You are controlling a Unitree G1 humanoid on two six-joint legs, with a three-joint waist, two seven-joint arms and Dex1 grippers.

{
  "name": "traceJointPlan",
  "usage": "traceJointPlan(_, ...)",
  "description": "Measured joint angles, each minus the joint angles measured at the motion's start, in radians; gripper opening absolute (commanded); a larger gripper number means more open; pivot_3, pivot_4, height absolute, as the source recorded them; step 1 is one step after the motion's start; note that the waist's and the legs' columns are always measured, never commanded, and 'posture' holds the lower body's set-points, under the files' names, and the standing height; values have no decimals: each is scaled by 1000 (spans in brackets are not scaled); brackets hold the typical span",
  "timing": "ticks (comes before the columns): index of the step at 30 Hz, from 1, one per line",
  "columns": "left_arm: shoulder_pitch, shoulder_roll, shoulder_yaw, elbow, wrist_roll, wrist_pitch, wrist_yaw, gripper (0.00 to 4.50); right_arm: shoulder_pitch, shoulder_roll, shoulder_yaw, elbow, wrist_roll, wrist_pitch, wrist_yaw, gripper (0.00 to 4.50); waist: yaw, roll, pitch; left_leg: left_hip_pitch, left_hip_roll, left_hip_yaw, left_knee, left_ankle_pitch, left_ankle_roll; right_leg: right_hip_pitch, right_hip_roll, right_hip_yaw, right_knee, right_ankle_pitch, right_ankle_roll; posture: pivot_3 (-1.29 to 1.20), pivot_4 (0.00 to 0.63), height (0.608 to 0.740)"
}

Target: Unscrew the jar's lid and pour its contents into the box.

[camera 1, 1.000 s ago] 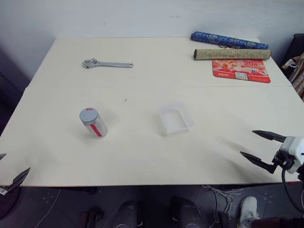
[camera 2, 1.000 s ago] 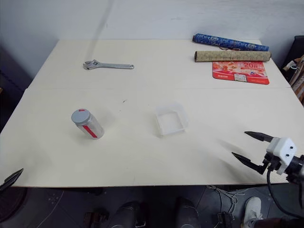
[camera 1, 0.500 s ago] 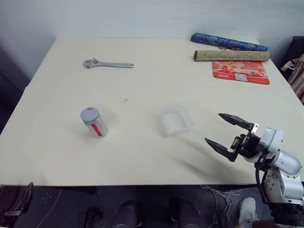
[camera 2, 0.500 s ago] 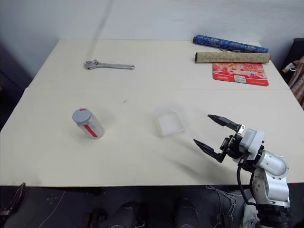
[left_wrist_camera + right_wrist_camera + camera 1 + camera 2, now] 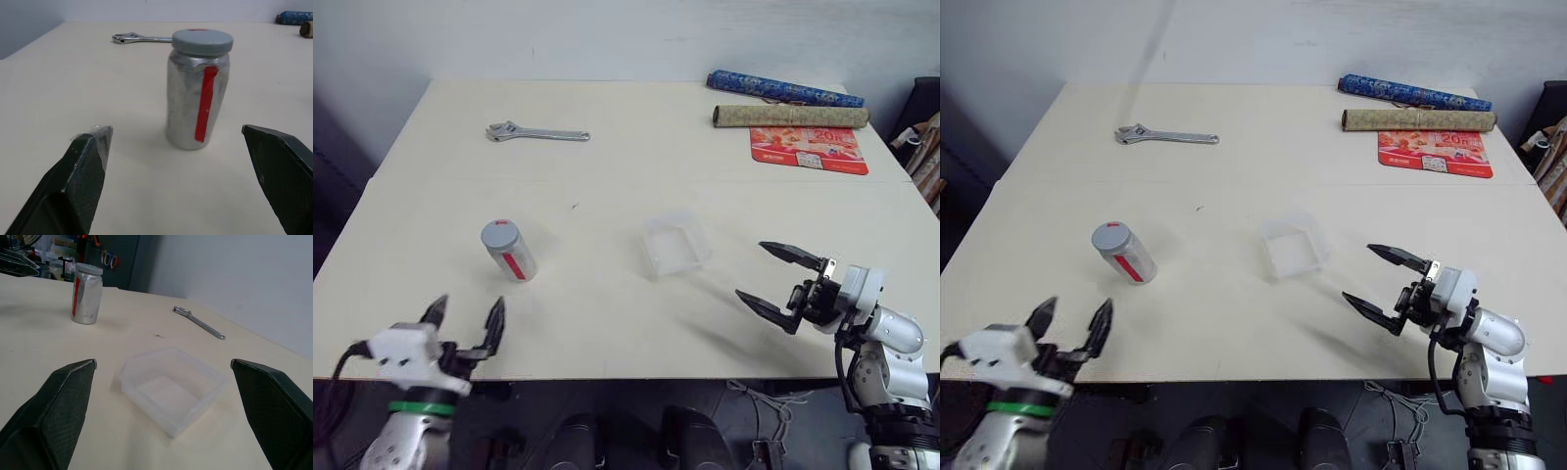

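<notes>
The jar (image 5: 508, 252) stands upright on the left half of the table, silvery with a red stripe, and the grey lid (image 5: 499, 235) is on it. My left gripper (image 5: 466, 315) hovers open at the table's front edge just in front of the jar, apart from it; in the left wrist view the jar (image 5: 198, 95) stands between and beyond the fingertips. The clear box (image 5: 675, 245) sits empty at mid-table. My right gripper (image 5: 751, 269) is open to the box's right, pointing at it, nothing held. The contents are hidden inside the jar.
A silver wrench (image 5: 538, 133) lies at the back left. A blue rolled tube (image 5: 783, 86), a tan rolled tube (image 5: 790, 115) and a flat red card (image 5: 809, 148) lie at the back right. The table's front edge (image 5: 607, 377) runs just under both grippers.
My left gripper has swung in from the lower left corner to the front of the jar. The right gripper moved left toward the box, then almost stopped. Jar and box are unmoved.
</notes>
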Motion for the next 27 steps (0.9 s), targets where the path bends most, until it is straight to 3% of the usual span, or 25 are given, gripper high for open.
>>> traceJointPlan(10, -230, -60, -213, 79, 256, 65, 188, 4476, 62, -1, -9, -23, 17, 2, 12, 4500, 18, 1, -1, 0, 0, 0, 1, 0, 1, 0, -1, -7, 0, 0, 0, 0, 150, 740)
traceJointPlan(27, -492, -102, -204, 383, 335, -37, 294, 4476, 187, -12, -90, -92, 31, -12, -22, 4500, 24, 1, -1, -1, 0, 0, 1, 0, 1, 0, -1, -8, 1, 0, 0, 0, 150, 740)
